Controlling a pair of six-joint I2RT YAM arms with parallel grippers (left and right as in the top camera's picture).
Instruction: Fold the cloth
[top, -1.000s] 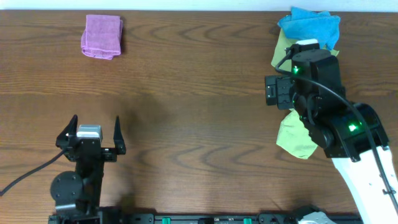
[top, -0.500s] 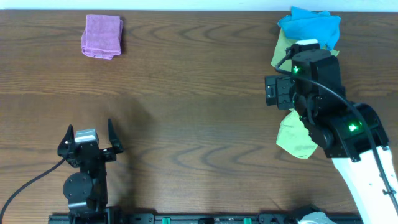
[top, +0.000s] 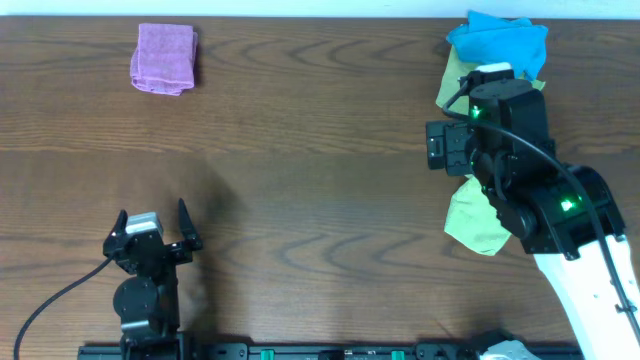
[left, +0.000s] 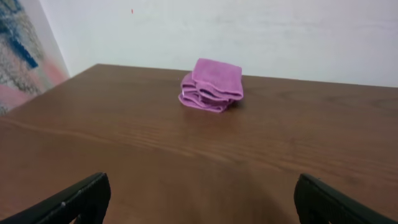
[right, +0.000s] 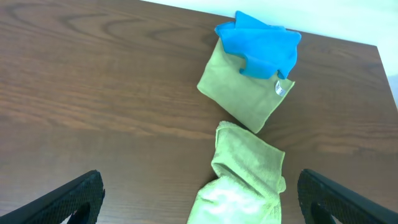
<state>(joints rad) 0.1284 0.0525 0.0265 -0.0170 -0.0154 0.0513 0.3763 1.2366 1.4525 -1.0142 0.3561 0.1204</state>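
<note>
Both pairs of jaws stand wide apart and hold nothing. My left gripper (top: 152, 212) sits at the near left of the tabletop (top: 320, 180), and my right gripper (right: 199, 186) hangs over the pile at the right. The trouble is the cloth itself: I find no spread, square purple cloth in any view, so I cannot tell which way it lies from either arm or how its long axis runs. The only purple here is a small folded pad (top: 163, 72) at the far left, straight ahead of the left jaws and well apart from them. It is plush microfibre, stacked in soft layers with rounded folds. Ahead of the right jaws a crumpled blue cloth (right: 261, 43) overlaps the far corner of a flat yellow-green cloth (right: 239, 93), with a rumpled yellow-green one (right: 245, 171) just beside it on the near side. I judge I must locate the cloth before either arm commits.
</note>
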